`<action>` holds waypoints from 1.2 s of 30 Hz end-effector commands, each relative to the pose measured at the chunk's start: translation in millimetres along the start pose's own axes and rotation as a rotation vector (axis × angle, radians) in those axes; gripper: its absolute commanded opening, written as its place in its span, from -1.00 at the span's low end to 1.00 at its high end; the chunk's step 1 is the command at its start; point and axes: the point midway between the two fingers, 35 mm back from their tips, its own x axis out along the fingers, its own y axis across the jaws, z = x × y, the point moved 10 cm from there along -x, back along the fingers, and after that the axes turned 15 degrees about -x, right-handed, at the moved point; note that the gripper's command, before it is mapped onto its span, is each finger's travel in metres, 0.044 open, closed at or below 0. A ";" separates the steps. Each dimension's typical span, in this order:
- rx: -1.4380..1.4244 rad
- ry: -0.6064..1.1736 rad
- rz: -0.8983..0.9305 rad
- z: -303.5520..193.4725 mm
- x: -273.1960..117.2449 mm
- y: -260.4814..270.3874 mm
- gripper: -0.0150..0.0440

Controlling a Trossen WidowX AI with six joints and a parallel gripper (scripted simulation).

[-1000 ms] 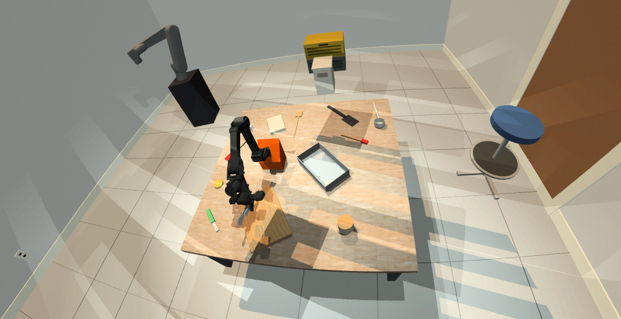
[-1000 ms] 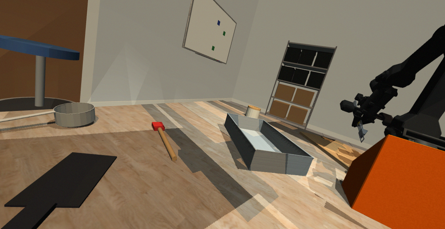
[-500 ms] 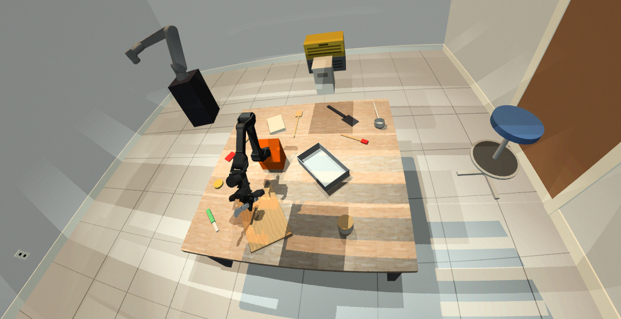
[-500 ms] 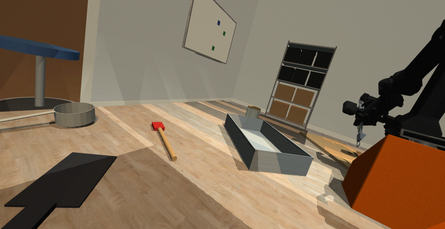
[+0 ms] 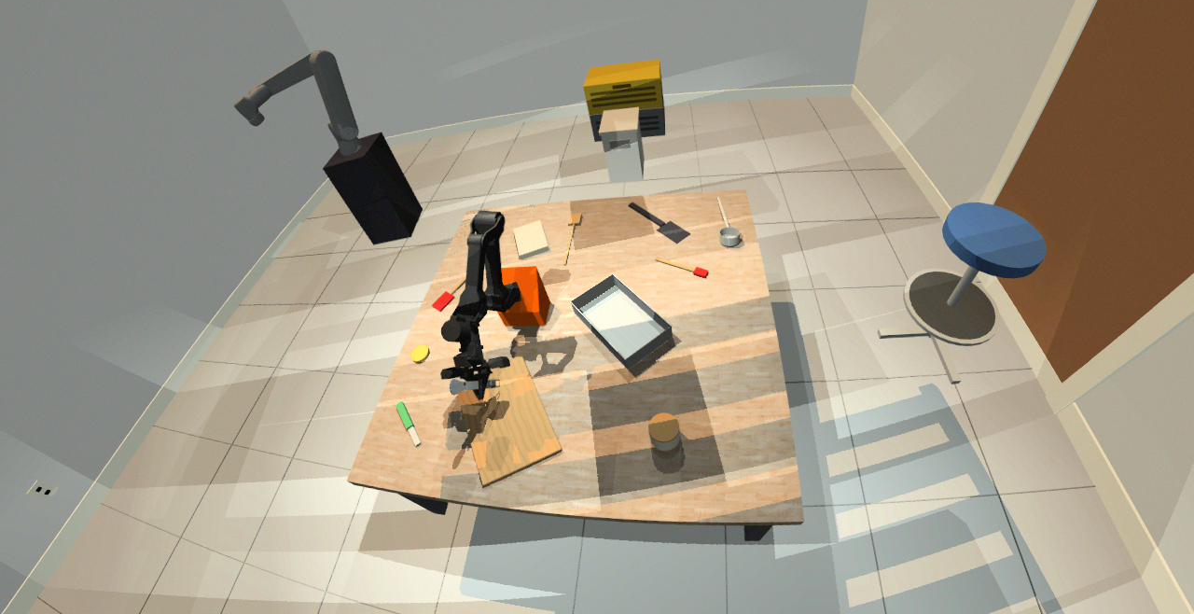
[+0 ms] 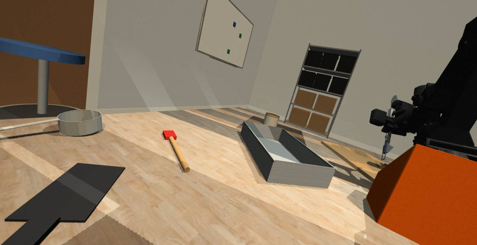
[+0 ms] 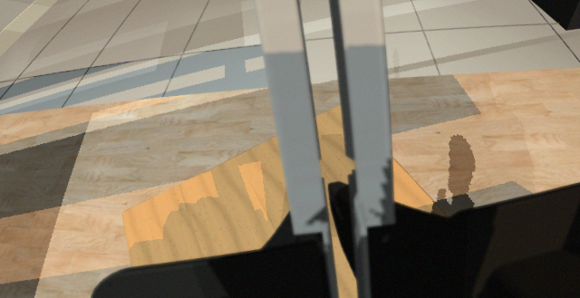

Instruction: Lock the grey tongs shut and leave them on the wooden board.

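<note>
My gripper (image 5: pixel 478 391) (image 6: pixel 388 129) (image 7: pixel 323 197) is shut on the grey tongs (image 5: pixel 457 386) (image 6: pixel 385 145) (image 7: pixel 290 153) and holds them in the air by the board's left side. In the exterior view the tongs stand nearly upright, rounded tips up and hinge end down. In the wrist view their two arms run close together with a narrow gap; whether the lock is engaged cannot be seen. The wooden board (image 5: pixel 517 443) (image 6: pixel 346 150) (image 7: pixel 181 239) lies below, with nothing on it. The roasting tin (image 5: pixel 650 351) (image 6: pixel 300 175) stands apart, without the tongs.
An orange block (image 5: pixel 524 297) (image 6: pixel 433 190) stands close to the arm, behind the board. A green-handled tool (image 5: pixel 406 415) and a yellow disc (image 5: pixel 420 353) lie left of the board. A lidded jar (image 5: pixel 665 435) stands to its right.
</note>
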 end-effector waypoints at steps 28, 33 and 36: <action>-0.108 -0.210 -0.014 -23.3 -24.5 11.1 -1.00; -0.108 -0.210 -0.014 -23.3 -24.5 11.1 -1.00; -0.108 -0.210 -0.014 -23.3 -24.5 11.1 -1.00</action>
